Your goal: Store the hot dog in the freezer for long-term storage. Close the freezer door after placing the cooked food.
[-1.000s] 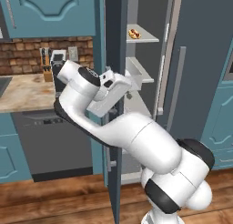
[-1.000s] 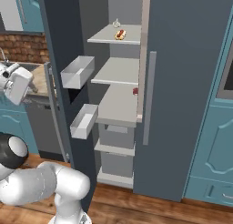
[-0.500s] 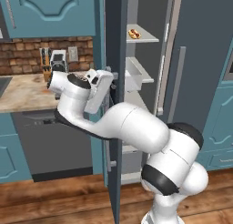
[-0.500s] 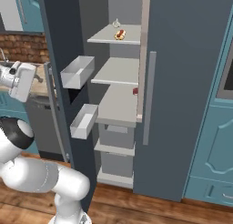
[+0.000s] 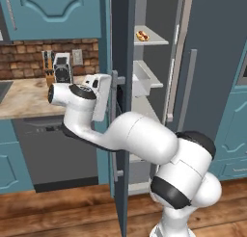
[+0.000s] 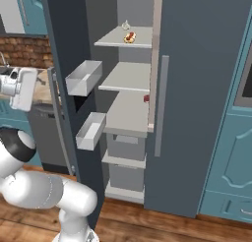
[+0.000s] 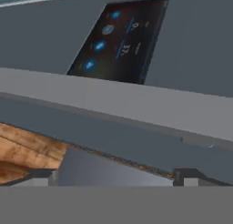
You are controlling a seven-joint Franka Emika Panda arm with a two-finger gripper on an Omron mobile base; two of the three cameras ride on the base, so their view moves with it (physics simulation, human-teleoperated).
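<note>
The hot dog lies on the top shelf of the open freezer. The freezer door stands swung out, its white bins facing the shelves. My gripper is on the door's outer side, well away from the hot dog. It is open, with the fingertips wide apart and nothing between them. Just ahead of the tips in the hand view, the silver handle runs across, with the black dispenser panel beyond it.
A whitish bulb sits behind the hot dog and a tiny dark-red item lies on a lower shelf. The fridge's right door is closed. Left of the door are a counter with a knife block, and a dishwasher.
The hand has swung left, from in front of the door's edge to its outer face. The hot dog, door and shelves have not moved.
</note>
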